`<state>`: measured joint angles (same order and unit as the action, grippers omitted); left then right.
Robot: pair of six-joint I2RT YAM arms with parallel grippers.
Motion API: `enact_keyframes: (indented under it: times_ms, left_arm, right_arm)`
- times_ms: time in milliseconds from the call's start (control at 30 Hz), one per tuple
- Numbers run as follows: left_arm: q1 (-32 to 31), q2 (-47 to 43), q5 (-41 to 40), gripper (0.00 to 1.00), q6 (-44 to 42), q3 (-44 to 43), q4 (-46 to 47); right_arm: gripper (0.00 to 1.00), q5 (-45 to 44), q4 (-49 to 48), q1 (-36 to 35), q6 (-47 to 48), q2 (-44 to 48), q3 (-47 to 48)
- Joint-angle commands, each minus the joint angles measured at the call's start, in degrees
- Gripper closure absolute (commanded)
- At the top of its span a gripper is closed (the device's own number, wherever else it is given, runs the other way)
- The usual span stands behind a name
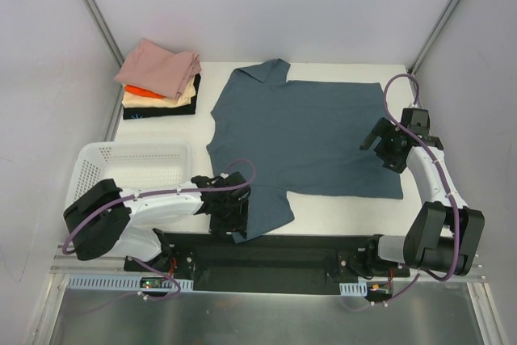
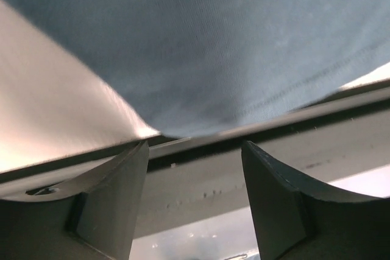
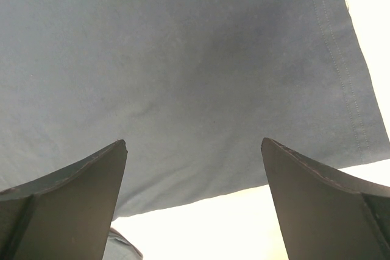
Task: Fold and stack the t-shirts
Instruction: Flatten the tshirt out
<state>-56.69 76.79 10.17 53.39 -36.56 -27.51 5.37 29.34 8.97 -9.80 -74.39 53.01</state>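
Your blue shirt [image 1: 307, 135] lies flat on the table [image 1: 339, 214], its long axis running left to right, with the collar on the left. The left gripper [image 1: 229, 214] is open at the near sleeve [image 1: 271, 209]. The right gripper [image 1: 384, 148] is also open and hovers over the hem side. The left wrist and top external views show the sleeve edge reaching the table's front edge (nothing is between the fingers).

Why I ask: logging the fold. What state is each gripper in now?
Left gripper: open, holding nothing, at the blue shirt's sleeve.
Right gripper: open, holding nothing, over the shirt.
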Motion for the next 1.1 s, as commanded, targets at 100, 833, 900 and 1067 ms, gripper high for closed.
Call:
enact_keyframes:
  times_ms: [100, 833, 900, 1067]
  left_arm:
    - [-1.3, 5.0, 1.3, 0.43, 0.3, -1.2, 4.9]
    - [-1.4, 6.5, -8.1, 0.97, -1.5, -6.6, 4.7]
    - [-1.3, 5.7, -7.5, 1.0, -1.4, -6.2, 4.3]
    - [-1.4, 1.8, -5.6, 1.0, -1.9, -4.8, 3.8]
  right_arm:
    - [0.04, 2.3, -0.8, -0.2, -0.4, -1.8, 0.5]
    - [0.04, 4.3, -1.7, -0.2, -0.1, 0.3, -0.3]
    - [0.04, 3.7, -1.5, -0.2, -0.2, 0.6, -0.5]
    - [0.04, -2.1, 0.2, 0.0, -2.0, 4.1, -3.2]
